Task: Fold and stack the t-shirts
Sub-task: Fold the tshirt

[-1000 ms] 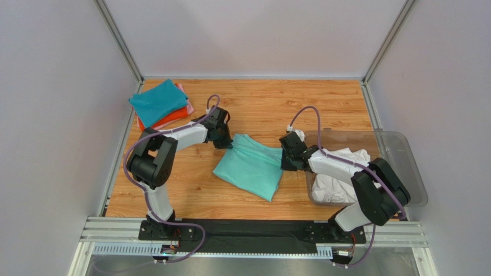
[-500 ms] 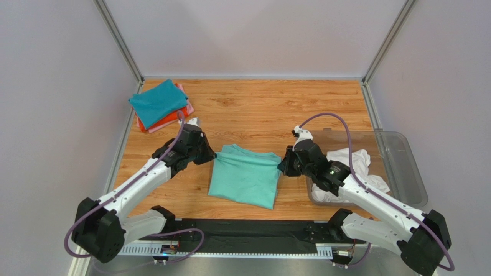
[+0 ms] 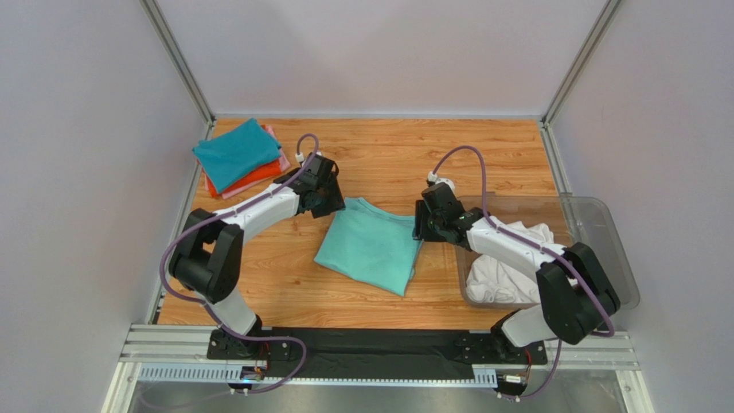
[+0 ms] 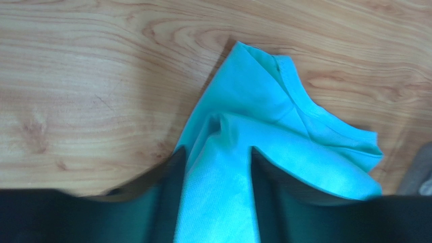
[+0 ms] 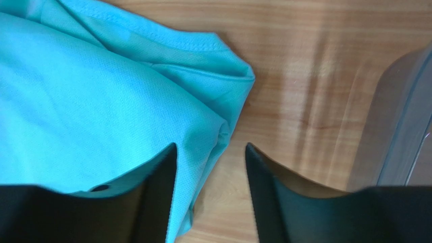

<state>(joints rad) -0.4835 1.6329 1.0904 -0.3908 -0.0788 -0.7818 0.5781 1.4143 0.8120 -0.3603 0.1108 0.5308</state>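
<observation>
Centrally on the tabletop (image 3: 388,155) lies the folded mint-green t-shirt (image 3: 370,251). At its far-left corner the left gripper (image 4: 215,157) has its jaws parted astride a fabric ridge; at its far-right corner the right gripper (image 5: 210,149) has its jaws released. Far left, the teal-blue t-shirt (image 3: 234,153) tops the orange-red (image 3: 263,176) and pink (image 3: 274,136) ones.

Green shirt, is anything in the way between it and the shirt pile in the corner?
Yes, the robot's left arm is partly in the way between the green shirt and the pile. The robot's own left hand sits at the shirt's corner on that side.
</observation>
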